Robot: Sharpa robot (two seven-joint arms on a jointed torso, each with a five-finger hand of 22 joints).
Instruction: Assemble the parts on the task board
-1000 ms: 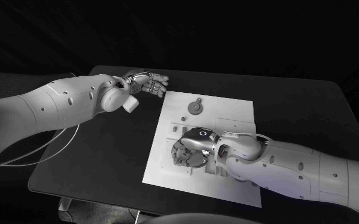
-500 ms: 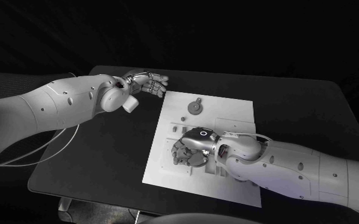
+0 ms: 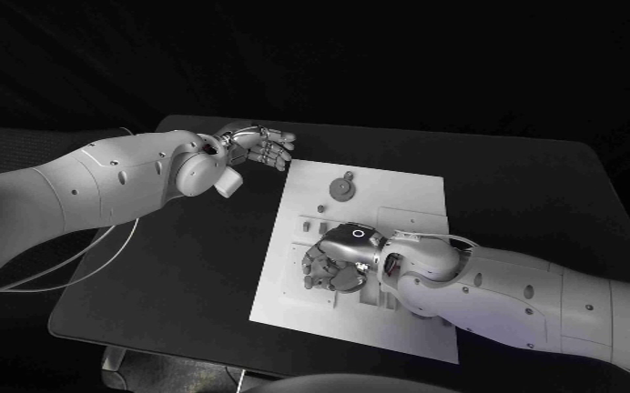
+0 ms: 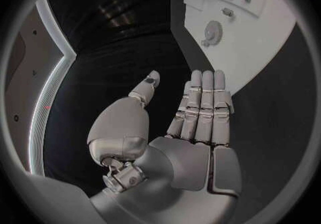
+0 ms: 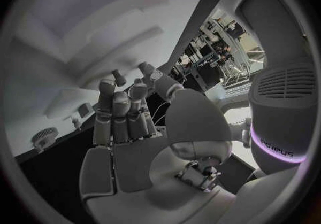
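One grey gear (image 3: pixel 341 189) on white task board (image 3: pixel 394 197)

One task board (image 3: pixel 394 195), two robot hands (image 3: pixel 263 146) (image 3: pixel 335 261).

head overhead, wrists close, sharing task board (image 3: pixel 394 195)

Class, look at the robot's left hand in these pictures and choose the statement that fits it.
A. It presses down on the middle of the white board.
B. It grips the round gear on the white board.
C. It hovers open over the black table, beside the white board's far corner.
C: the left hand holds nothing, fingers straight and empty in the left wrist view, over the black table beside the white task board; the round gear lies untouched.
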